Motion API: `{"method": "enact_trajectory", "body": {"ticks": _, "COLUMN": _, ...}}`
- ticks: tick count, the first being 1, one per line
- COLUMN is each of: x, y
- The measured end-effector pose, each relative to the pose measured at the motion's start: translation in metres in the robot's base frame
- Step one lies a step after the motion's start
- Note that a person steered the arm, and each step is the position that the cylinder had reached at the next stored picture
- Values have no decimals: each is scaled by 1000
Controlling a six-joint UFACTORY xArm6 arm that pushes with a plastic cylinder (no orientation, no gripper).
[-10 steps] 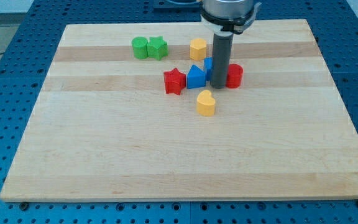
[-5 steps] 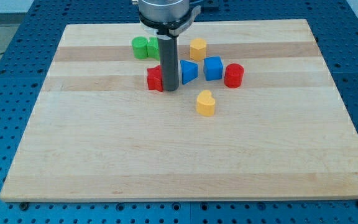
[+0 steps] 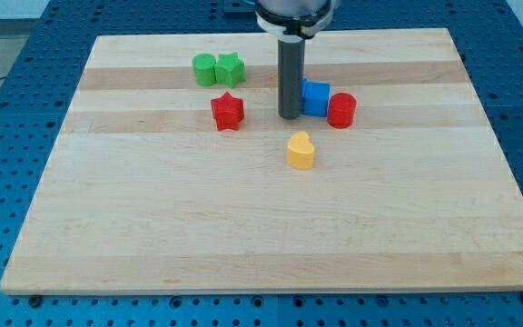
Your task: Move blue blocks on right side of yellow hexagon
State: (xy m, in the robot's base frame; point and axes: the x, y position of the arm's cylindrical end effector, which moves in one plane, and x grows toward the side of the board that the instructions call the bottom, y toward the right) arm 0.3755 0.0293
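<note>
My rod comes down in the upper middle of the board, and my tip point(image 3: 290, 116) rests just to the left of a blue cube point(image 3: 316, 98), touching or nearly touching it. A red cylinder point(image 3: 341, 110) stands against the cube's right side. The yellow hexagon and the second blue block do not show; the rod stands where they were and hides that spot. A red star point(image 3: 228, 111) lies to the left of my tip.
A yellow heart-shaped block point(image 3: 300, 151) lies just below my tip. A green cylinder point(image 3: 205, 69) and a green star point(image 3: 231, 69) sit side by side at the upper left. The wooden board point(image 3: 152, 227) lies on a blue perforated table.
My rod swung left to the red star, pushing it left, then came back right next to the blue cube. The blue triangular block and the yellow hexagon are now hidden behind the rod.
</note>
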Motion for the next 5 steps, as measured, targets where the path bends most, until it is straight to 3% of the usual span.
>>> {"method": "enact_trajectory", "body": {"ticks": 3, "x": -16, "y": 59}}
{"method": "enact_trajectory", "body": {"ticks": 4, "x": -22, "y": 64}}
{"method": "enact_trajectory", "body": {"ticks": 5, "x": -7, "y": 25}}
